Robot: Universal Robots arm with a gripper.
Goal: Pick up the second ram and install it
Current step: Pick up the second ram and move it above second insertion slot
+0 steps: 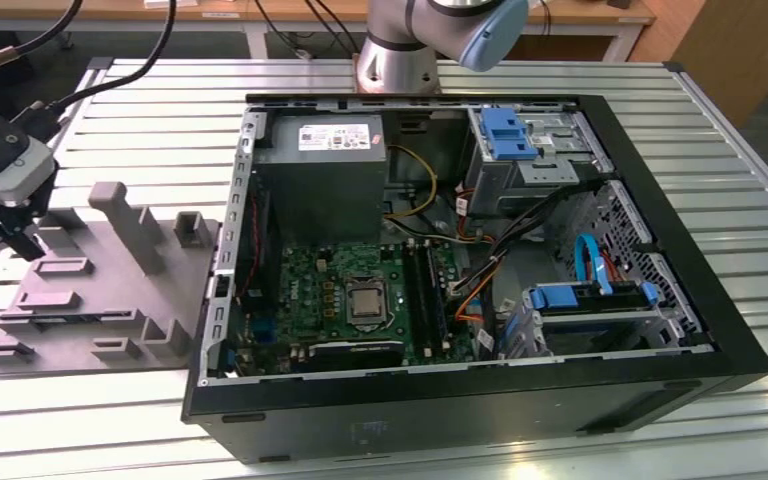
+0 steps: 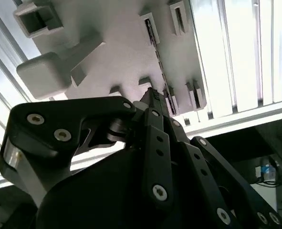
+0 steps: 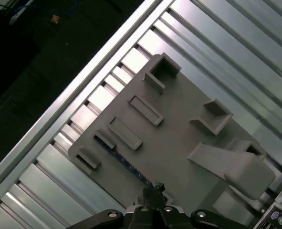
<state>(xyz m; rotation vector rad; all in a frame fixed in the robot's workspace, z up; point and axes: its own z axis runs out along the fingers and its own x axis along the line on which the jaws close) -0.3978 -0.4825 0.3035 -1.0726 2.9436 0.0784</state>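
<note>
The second ram is a thin dark-blue stick standing on edge in a slot of the grey holder block. That block lies on the slatted table at the exterior view's left, beside the open computer case. My gripper hangs over the block's far left corner. In both wrist views its tips sit just above one end of the stick. The fingertips are pressed together with nothing between them. The green board's black slots lie inside the case.
The holder block has one tall grey post and several small pockets. The table's edge runs close along the block's left side, with dark floor beyond. Inside the case are a power supply, cables and blue drive bays.
</note>
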